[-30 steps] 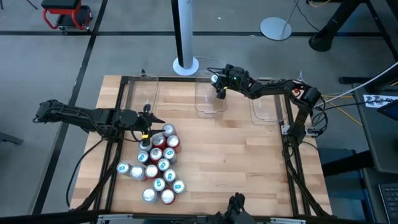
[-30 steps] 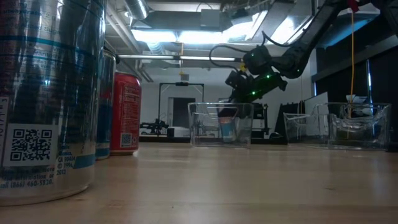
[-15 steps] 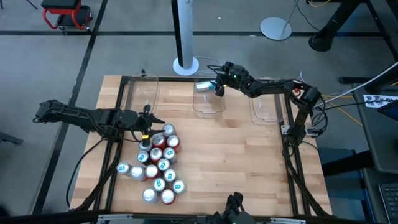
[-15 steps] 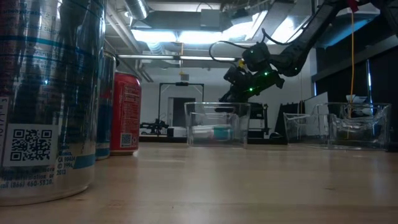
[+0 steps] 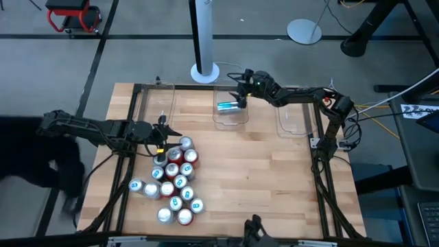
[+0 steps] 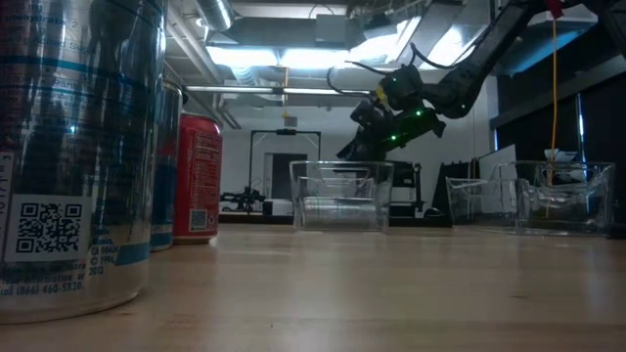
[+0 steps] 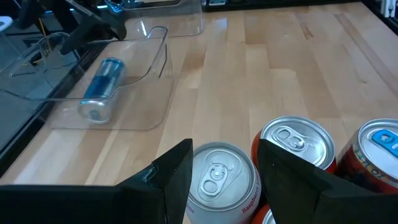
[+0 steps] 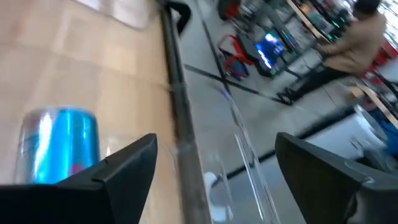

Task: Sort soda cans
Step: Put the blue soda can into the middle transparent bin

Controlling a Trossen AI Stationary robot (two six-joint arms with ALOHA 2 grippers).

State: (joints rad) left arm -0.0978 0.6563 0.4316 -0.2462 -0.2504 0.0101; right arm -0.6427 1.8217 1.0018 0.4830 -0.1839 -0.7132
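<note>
Several red and blue soda cans stand clustered on the table's left half. My left gripper is open at the cluster's far end. Its fingers stand on either side of a silver-topped white can; I cannot tell whether they touch it. One blue can lies on its side on the floor of the middle clear bin. My right gripper hangs open above that bin's far end, with the blue can below and beside its fingers, apart from them.
Three clear bins line the far edge: left, middle, and right. More upright cans crowd close beside my left fingers. Bare wood spreads over the table's middle and right. A dark blurred shape shows beyond the table's left edge.
My right gripper has let go of the blue can and risen a little toward the far edge. The can, upright in the middle bin a second ago, has tipped onto its side and rolled toward the bin's near side.
</note>
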